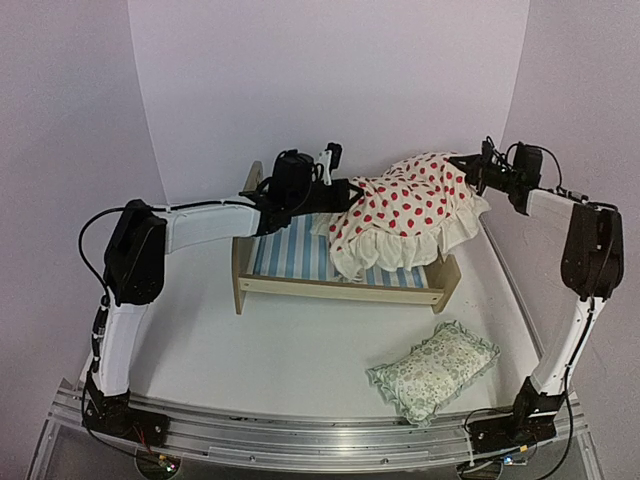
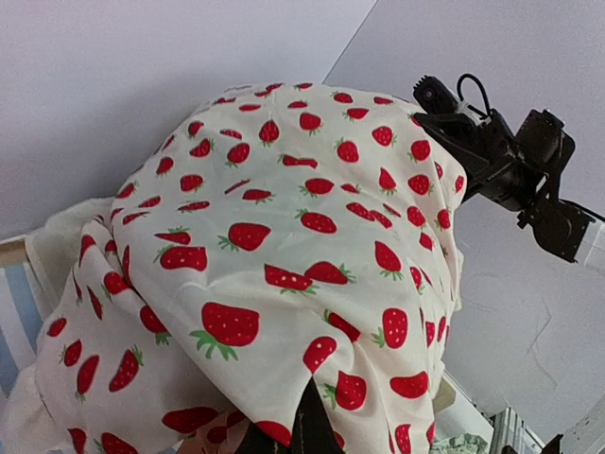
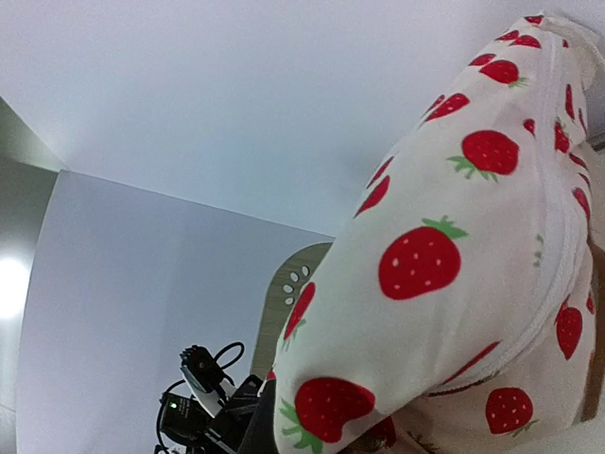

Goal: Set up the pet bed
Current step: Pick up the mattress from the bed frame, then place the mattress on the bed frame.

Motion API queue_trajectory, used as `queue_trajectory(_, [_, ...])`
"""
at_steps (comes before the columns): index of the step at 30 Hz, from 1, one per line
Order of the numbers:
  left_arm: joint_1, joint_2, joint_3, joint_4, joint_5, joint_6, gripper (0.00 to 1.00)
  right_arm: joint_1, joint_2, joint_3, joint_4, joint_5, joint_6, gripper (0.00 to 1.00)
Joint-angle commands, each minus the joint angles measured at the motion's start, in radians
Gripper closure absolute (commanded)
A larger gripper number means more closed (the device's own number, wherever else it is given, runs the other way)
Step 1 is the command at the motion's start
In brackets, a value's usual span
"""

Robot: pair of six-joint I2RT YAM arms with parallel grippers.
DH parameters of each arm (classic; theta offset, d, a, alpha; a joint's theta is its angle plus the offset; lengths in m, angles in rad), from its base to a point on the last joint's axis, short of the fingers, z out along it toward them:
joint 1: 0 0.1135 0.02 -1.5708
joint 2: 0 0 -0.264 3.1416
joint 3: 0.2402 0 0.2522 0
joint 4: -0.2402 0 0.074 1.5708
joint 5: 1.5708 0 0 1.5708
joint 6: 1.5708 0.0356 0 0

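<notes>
Holding: your left gripper [image 1: 345,192] pinches the blanket [image 1: 405,215] at 9 o'clock, right gripper [image 1: 468,172] at 2 o'clock.
Why: stretched between both, it should settle flat on the bed [image 1: 290,255].

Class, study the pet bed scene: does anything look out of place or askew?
Yes. The strawberry-print blanket is bunched up and lifted over the right end of the pet bed, leaving the striped base bare on the left. The green floral pillow lies on the table in front, off the bed.
</notes>
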State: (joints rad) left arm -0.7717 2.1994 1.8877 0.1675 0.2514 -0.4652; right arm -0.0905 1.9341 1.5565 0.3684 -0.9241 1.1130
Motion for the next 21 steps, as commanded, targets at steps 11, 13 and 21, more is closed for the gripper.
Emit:
queue_trajectory(11, [0.167, -0.292, 0.086, -0.245, -0.096, 0.164, 1.00, 0.319, -0.132, 0.138, -0.466, 0.333, -0.280, 1.00])
queue_trajectory(13, [0.175, -0.340, 0.005, -0.220, -0.100, 0.171, 1.00, 0.363, -0.137, 0.097, -0.479, 0.383, -0.306, 1.00])
queue_trajectory(21, [0.178, -0.406, -0.167, -0.187, -0.094, 0.165, 1.00, 0.439, -0.151, -0.025, -0.576, 0.575, -0.385, 1.00])
